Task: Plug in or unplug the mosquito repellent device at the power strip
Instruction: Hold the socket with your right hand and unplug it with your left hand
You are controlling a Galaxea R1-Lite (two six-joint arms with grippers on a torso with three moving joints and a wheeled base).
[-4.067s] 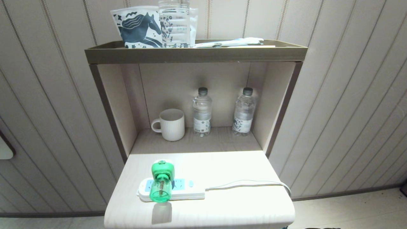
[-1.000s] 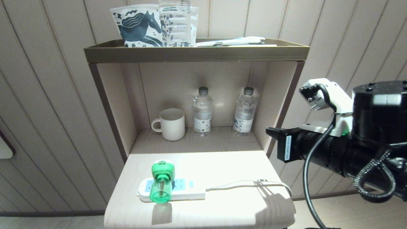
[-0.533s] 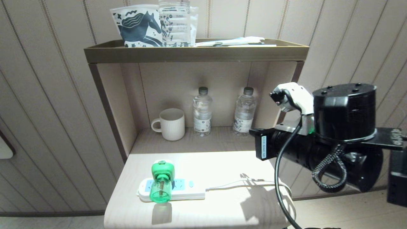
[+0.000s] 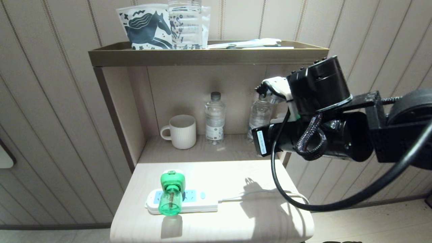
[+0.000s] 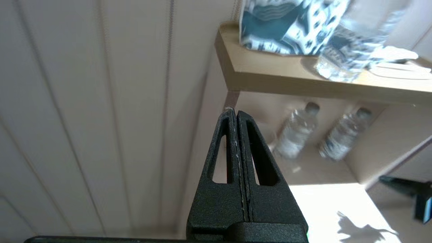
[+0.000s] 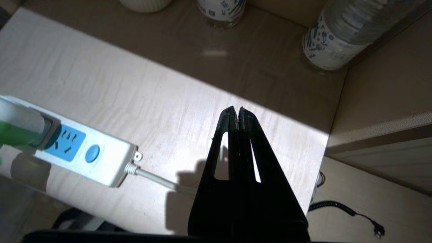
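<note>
mosquito repellent device (image 4: 171, 192): plugged into power strip (image 4: 189, 200), lying at 7 o'clock on the shelf top (image 4: 236, 219) | right gripper (image 6: 235, 111): fingers pressed together, empty, above the shelf top at 3 o'clock of the strip, apart from it | left gripper (image 5: 234, 113): fingers together, empty, raised toward the wall panels, well apart from the strip

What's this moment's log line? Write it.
repellent device: plugged into power strip | right gripper: shut, over table | left gripper: shut, empty

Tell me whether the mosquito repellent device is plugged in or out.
Plugged in: the mosquito repellent device sits on the power strip, covering a socket face.
</note>
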